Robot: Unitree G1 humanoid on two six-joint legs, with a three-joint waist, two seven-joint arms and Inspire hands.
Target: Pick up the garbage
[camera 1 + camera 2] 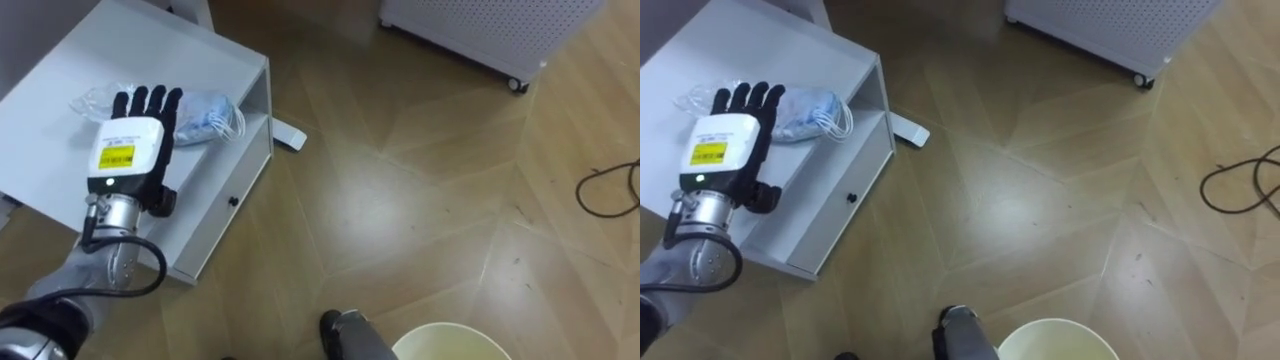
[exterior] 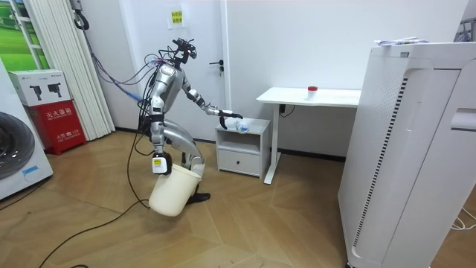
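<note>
The garbage is a crumpled blue face mask (image 1: 205, 115) with white loops, with a clear plastic wrapper (image 1: 88, 100) beside it, on top of a low white cabinet (image 1: 190, 50). My left hand (image 1: 130, 150) is stretched flat over the cabinet top, open, its fingertips at the mask's left edge. In the room view I stand bent towards the cabinet (image 2: 242, 149), left hand (image 2: 223, 114) reaching to the mask (image 2: 242, 125). A cream bucket (image 1: 450, 342) hangs tilted at my right side, my right hand (image 1: 345, 335) gripping its rim.
The cabinet has a drawer with a dark knob (image 1: 232, 201). The white desk's flat foot rests on the wood floor beside it. A white perforated unit on wheels (image 1: 480, 30) stands beyond, a black cable (image 1: 610, 190) to the right, and a white desk (image 2: 312, 97) behind the cabinet.
</note>
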